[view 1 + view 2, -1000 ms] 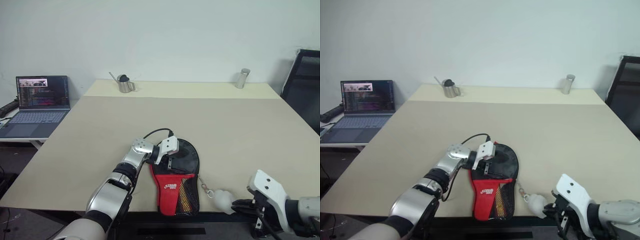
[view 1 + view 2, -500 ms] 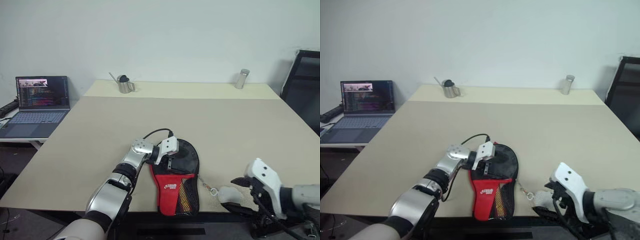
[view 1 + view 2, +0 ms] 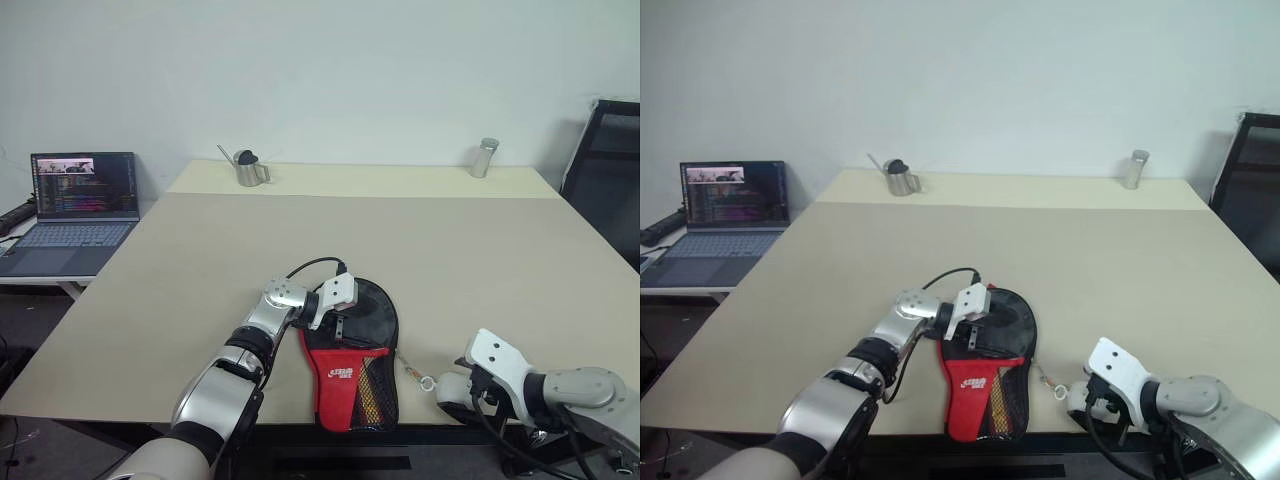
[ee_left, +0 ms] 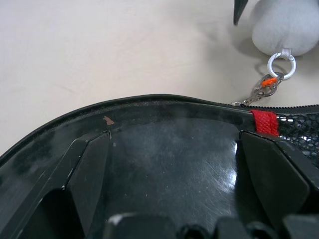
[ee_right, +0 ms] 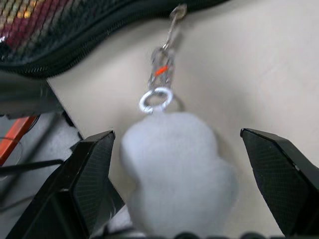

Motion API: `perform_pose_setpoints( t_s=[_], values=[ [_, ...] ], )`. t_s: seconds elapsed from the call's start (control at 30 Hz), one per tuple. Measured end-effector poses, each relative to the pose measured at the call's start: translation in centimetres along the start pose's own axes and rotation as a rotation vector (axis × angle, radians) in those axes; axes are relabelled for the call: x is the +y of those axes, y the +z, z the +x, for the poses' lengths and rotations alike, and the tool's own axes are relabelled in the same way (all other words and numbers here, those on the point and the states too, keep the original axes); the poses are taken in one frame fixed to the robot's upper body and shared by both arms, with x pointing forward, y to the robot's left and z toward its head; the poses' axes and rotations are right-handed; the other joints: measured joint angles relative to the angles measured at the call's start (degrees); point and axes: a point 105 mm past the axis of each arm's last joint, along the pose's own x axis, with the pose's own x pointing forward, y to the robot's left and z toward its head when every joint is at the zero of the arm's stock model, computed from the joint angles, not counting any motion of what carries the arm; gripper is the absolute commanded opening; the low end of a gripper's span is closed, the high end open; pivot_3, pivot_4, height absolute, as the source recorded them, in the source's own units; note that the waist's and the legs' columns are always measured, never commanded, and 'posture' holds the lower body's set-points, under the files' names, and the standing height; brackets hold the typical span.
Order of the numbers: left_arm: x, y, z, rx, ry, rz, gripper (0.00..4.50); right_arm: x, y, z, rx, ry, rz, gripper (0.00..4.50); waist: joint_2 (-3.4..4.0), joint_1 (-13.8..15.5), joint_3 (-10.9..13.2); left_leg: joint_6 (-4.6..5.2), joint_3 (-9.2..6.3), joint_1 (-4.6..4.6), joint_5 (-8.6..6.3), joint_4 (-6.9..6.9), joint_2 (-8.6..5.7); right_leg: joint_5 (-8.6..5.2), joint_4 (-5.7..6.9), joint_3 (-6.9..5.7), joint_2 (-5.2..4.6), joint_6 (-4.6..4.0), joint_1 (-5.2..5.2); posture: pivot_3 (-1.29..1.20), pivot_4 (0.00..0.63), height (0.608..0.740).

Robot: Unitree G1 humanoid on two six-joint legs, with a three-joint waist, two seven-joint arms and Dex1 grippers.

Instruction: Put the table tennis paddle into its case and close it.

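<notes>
**A:** Which step is this? I see the soft paddle-shaped case (image 3: pixel 352 352), black rounded fabric head and red narrow end with a mesh pocket, lying at the near edge of the pale beige table (image 3: pixel 400 240).

**B:** The closing step, I'd judge. In the left wrist view a glossy black face lies inside the case's zip edge; that looks like the case's own cover, with any table tennis paddle (image 4: pixel 169 164) hidden beneath it. I can't make out its handle.

**A:** And the left gripper (image 3: pixel 342 318)?

**B:** Its black fingers stand wide apart, laid on the case's black head, pressing or steadying rather than gripping.

**A:** The right gripper (image 5: pixel 184 184)?

**B:** Its fingers are spread too, one on each side of a fluffy white pompom charm (image 5: pixel 179 169) near the table's edge. The charm hangs from a small metal ring and clasp (image 5: pixel 158 84) joined to the zip on the case's side. Nothing is clamped yet.

**A:** So next?

**B:** Probably pinch the charm, then draw it along the zip line toward the narrow red end while the left gripper keeps the case from sliding. The charm is soft, so the grip may slip.
</notes>
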Motion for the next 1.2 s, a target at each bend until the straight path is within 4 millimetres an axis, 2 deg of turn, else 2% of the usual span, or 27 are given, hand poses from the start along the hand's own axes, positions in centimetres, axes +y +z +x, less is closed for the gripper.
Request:
perform_pose_setpoints(
  t_s=[0.1,0.33,0.47,0.7,0.87,1.07,1.2],
  values=[
    [0.0,0.0,0.0,0.000,0.001,0.000,4.50,-0.2,-0.3,0.2,0.006,-0.003,0.011,3.59,0.00,0.00,0.00,0.00,0.01,0.01,0.00,0.00,0.01,0.00,0.00,-0.01,0.01,0.00,0.00,0.00,0.150,0.740],
    [-0.2,0.0,0.1,-0.002,-0.015,-0.007,4.50,0.0,-0.4,0.4,0.005,0.006,0.014,1.19,0.00,0.00,-0.01,0.00,0.01,0.01,0.00,0.00,0.01,0.00,0.00,-0.01,0.00,0.00,0.00,0.00,0.150,0.740],
    [-1.2,-0.2,0.3,-0.010,-0.084,-0.034,4.50,0.2,-0.3,0.4,0.005,0.007,0.009,0.31,-0.01,-0.07,-0.02,-0.01,0.01,0.01,-0.05,-0.02,0.04,0.00,0.00,-0.03,0.04,0.01,-0.01,0.00,0.150,0.740],
    [-1.6,-0.4,0.2,-0.003,-0.124,-0.057,4.50,0.3,0.3,-0.3,-0.001,0.005,0.016,0.20,0.06,-0.09,-0.25,0.02,0.02,0.02,-0.38,-0.03,0.08,-0.21,0.07,-0.05,0.14,0.25,-0.03,0.00,0.150,0.740],
    [-1.9,-0.7,0.2,0.011,-0.140,-0.061,4.50,0.4,1.4,-1.8,-0.018,0.004,0.004,0.20,0.11,-0.10,-0.78,0.01,0.02,0.07,-0.63,-0.02,0.09,-0.41,0.10,-0.04,0.18,0.35,0.01,0.00,0.150,0.740],
    [-2.0,-0.9,0.3,0.018,-0.143,-0.065,4.50,1.9,1.8,-3.1,-0.023,0.053,0.026,0.20,0.17,-0.12,-1.04,0.03,0.03,0.27,-0.81,0.00,0.13,-0.54,0.09,-0.02,0.20,0.32,0.20,0.00,0.150,0.740],
    [-2.3,-0.8,1.0,0.014,-0.155,-0.057,4.50,3.7,1.2,-4.1,-0.004,0.113,0.044,0.20,0.23,0.14,-1.29,0.03,-0.01,0.28,-0.96,0.01,0.02,-0.73,0.09,-0.02,0.14,0.53,0.30,0.00,0.150,0.740]
  ],
)
